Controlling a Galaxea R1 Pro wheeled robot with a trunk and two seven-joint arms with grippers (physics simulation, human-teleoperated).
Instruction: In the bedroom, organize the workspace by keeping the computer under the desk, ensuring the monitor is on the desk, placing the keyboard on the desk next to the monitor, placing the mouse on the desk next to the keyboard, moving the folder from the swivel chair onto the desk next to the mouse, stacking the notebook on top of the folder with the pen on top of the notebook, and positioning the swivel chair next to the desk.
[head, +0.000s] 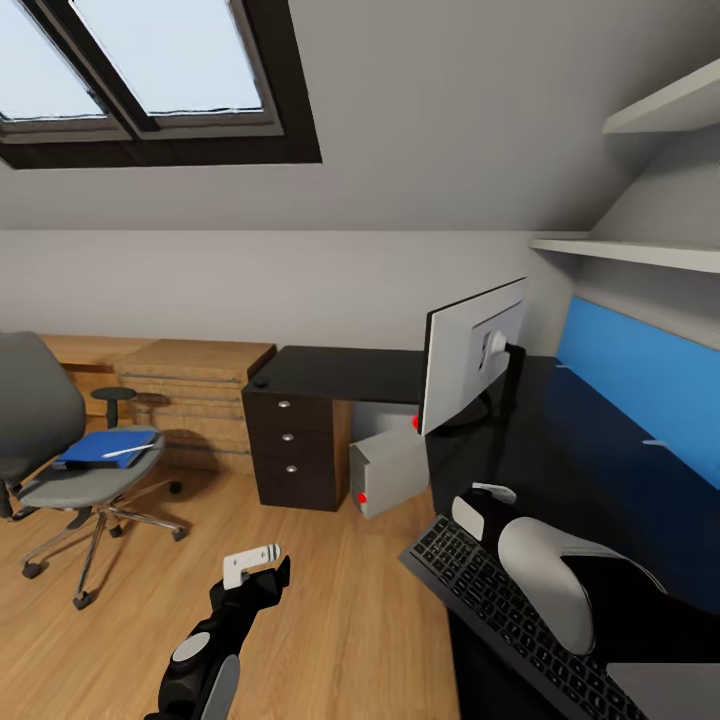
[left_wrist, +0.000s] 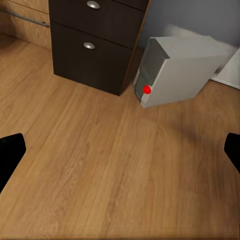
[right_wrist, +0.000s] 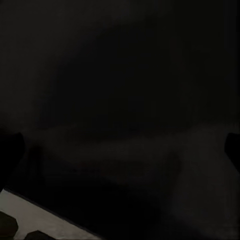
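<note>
Hovering low over the keyboard (head: 505, 610), the right hand (head: 480, 505), its opening hard to judge, may push it off the surface (head: 600, 470); the left hand (head: 255, 570) hangs open, empty.

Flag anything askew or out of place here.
The keyboard sits skewed, its corner overhanging the desk edge. The monitor shows its grey back to the room. The computer stands angled under the desk. The folder lies on the chair.
</note>
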